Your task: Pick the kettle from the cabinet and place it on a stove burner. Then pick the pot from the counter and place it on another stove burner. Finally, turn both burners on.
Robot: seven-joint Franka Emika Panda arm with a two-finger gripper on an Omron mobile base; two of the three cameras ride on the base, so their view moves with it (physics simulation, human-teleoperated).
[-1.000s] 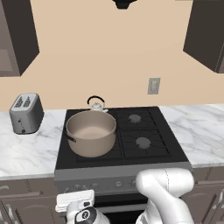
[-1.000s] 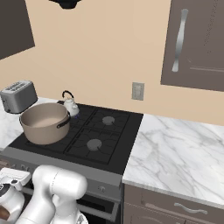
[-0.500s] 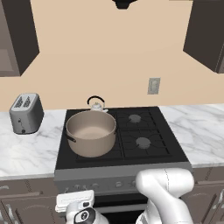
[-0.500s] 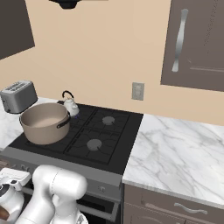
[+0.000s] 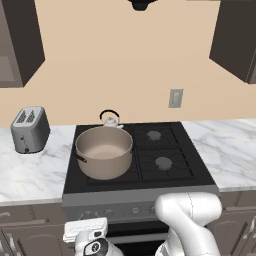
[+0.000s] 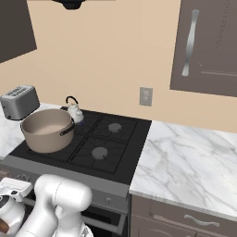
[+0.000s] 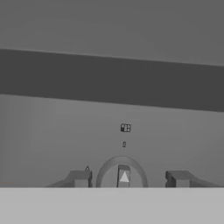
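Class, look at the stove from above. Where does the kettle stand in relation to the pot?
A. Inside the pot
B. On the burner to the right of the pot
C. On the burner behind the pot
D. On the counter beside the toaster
C: the kettle sits on the rear left burner, just behind the pot, which fills the front left one.

On the black cooktop (image 5: 172, 150) before me sits a tan pot (image 5: 104, 153) with a paler inside; behind it, a silver-grey kettle (image 5: 110, 119) with black handle. The tabletop (image 5: 227, 150) is white marble, grey-veined.
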